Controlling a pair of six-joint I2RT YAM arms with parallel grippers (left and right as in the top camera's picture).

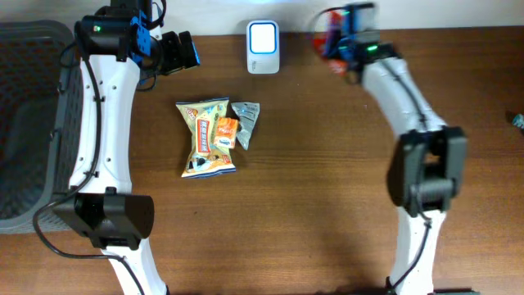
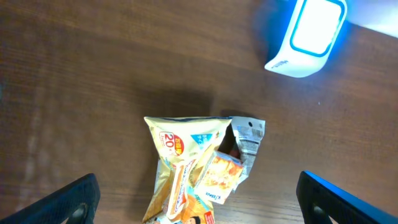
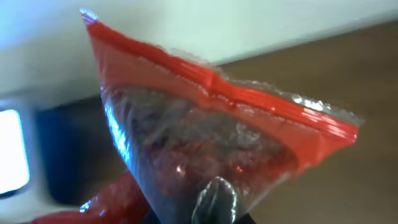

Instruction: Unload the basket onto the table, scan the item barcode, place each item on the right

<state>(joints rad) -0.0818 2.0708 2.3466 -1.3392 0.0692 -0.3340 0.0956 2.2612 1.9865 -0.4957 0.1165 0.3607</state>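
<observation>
1. Red-edged pouch (image 3: 211, 130): a clear bag with dark red contents is hanging above the table's far edge, just right of the scanner (image 1: 263, 47); no writing or barcode is showing legibly on it.
2. Right gripper (image 3: 210, 208): is pinching the pouch, jaws closed tight on the plastic.
3. Scanner: the white unit is glowing blue-white at its window; the lettering on its rim is too small to read.
4. Left gripper (image 1: 182, 51): is hovering with jaws spread fully wide, holding nothing, left of the scanner.
5. Yellow snack bag (image 2: 180, 165): is lying on the wooden table (image 1: 327, 205), showing a red "20"; the remaining print is blurring out.
6. Orange packet (image 2: 217, 177) and grey sachet (image 2: 250, 138): are resting against the bag's right side; the sachet's fine print is unreadable.
</observation>
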